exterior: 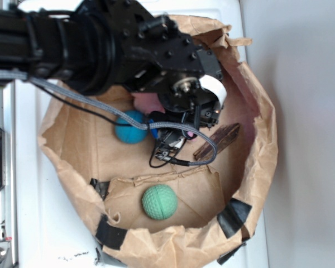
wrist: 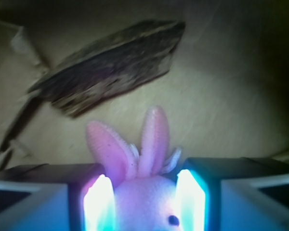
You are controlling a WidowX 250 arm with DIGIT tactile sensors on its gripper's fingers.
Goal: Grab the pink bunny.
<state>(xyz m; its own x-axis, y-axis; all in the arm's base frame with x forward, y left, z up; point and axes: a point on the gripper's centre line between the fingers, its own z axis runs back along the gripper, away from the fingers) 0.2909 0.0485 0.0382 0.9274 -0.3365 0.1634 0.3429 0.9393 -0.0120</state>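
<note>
The arm reaches down into a crumpled brown-paper nest (exterior: 257, 167). Its gripper (wrist: 143, 202) has jaws closed narrowly on the fluffy bunny (wrist: 142, 168), ears poking forward. Inside also lie a blue ball (exterior: 129, 127), a textured green ball (exterior: 159, 201) and rough bark (wrist: 111, 65).

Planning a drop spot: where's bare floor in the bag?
Free: paper left of the blue ball, and between the green ball and bark piece. Crowded: centre, where the hand straddles the pink bunny.
</note>
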